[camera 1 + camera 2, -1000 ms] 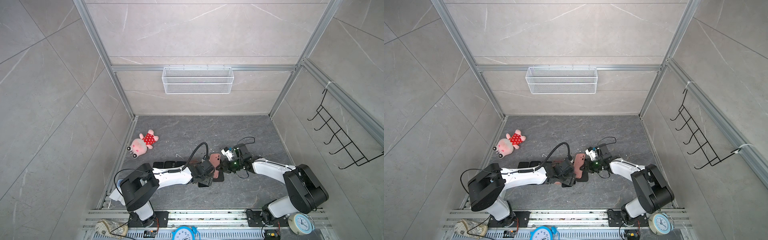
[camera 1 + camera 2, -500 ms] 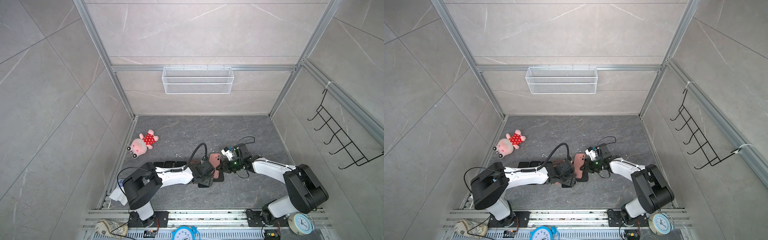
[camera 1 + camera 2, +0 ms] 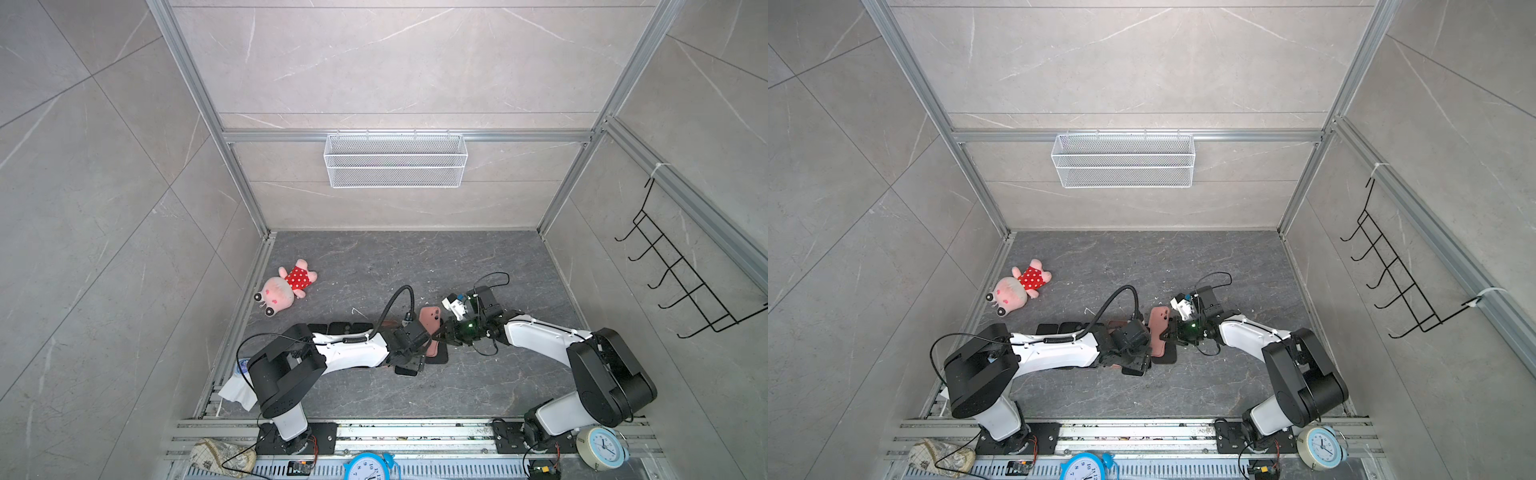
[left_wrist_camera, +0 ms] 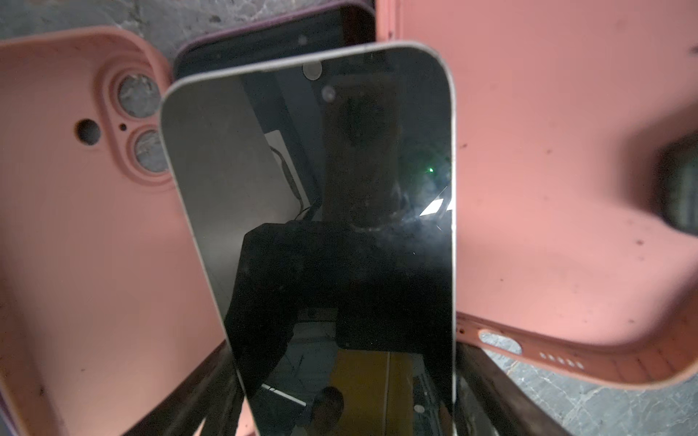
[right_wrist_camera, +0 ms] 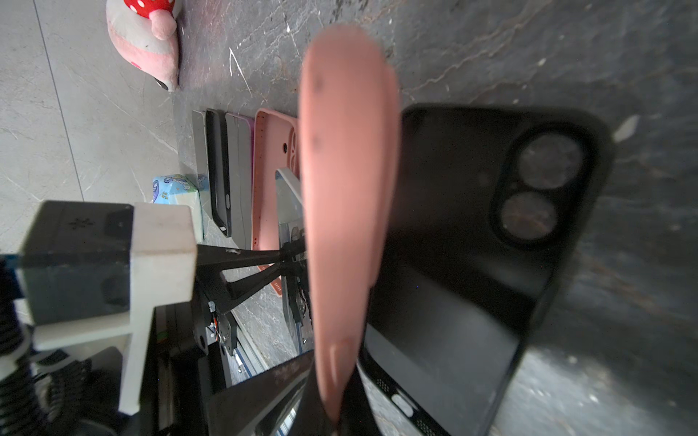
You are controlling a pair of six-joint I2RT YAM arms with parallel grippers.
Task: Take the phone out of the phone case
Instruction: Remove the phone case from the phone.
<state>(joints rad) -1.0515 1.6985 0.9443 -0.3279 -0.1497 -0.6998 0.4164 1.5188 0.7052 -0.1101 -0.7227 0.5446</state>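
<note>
Our left gripper [image 4: 343,349] clamps the phone [image 4: 313,226] across its width, one dark finger on each long edge near its lower end. The phone is bare, tilted up off the floor [image 3: 415,266], with its screen toward the wrist camera. Our right gripper [image 5: 334,372] is closed on the wall of the pink phone case [image 5: 347,170] and holds it on edge just beside the phone; we cannot tell whether the two touch. Below them a black case [image 5: 472,264] lies flat, with a second pink case [image 4: 75,226] lying hollow side up next to it. A row of dark cases [image 5: 217,170] runs on toward a tissue packet [image 5: 175,188], whose print is too blurred to read. The only writing we can read is the numerals on the blue clock [image 3: 368,467] and the pale clock [image 3: 602,449] at the front rail. Against a second ago, our left elbow has swung slightly inward, while the right arm and its case stand where they were. Bare floor stretches from the grippers to the back wall [image 3: 395,208] and to the right. A plush toy [image 3: 289,286] lies near the left wall, well apart from the arms.
</note>
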